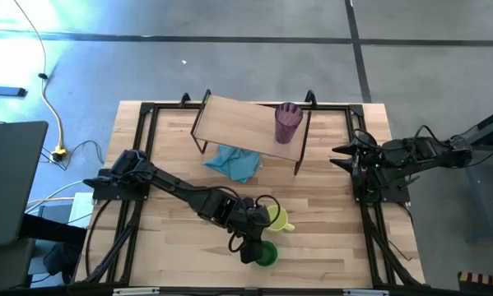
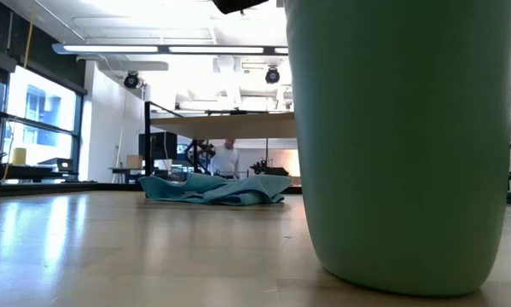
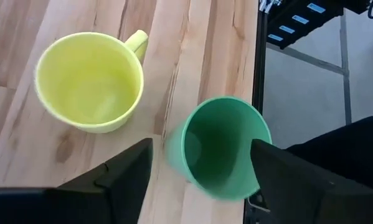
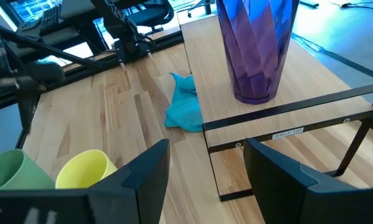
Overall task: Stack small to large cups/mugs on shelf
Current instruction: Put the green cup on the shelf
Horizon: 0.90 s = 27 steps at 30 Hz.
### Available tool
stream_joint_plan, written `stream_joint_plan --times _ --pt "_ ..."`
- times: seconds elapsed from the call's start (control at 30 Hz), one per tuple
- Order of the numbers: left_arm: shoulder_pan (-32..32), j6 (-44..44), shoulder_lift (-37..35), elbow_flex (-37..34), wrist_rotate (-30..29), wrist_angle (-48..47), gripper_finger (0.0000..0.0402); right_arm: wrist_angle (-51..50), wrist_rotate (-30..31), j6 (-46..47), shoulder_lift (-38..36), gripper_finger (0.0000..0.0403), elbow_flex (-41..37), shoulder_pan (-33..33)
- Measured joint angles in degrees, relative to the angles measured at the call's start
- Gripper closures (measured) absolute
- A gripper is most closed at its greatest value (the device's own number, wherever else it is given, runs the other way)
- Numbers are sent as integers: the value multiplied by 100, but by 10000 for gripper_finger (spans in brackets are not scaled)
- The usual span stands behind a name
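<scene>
Green plastic is what the cup (image 1: pixel 264 254) is made of; it is seen upright and hollow at the lower centre of the high frame, mouth up, long axis vertical. Just beside it, toward the upper right, the yellow mug (image 1: pixel 277 219) is set upright and equally hollow, its handle turned to the right of that frame. The left tool (image 1: pixel 251 248) is held over the green cup, its fingers (image 3: pixel 124 177) spread to either side of the rim, apart from the wall. The purple tumbler (image 1: pixel 288 122) is stood upright on the right part of the shelf (image 1: pixel 238 120), at upper centre. A blue cloth (image 1: pixel 234 162) is crumpled on the counter (image 1: pixel 328 238) beneath the shelf's front edge. The right tool (image 1: pixel 338 156) is parked at the right edge, fingers (image 4: pixel 142 171) spread.
</scene>
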Motion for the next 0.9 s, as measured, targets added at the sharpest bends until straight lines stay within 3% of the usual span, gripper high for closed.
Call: stream_joint_plan --times 0.27,0.9 --pt "33 -235 446 -15 614 190 148 -15 -2 15 2 206 2 2" --pt "192 -177 448 -20 453 96 223 -46 -4 59 2 206 2 0"
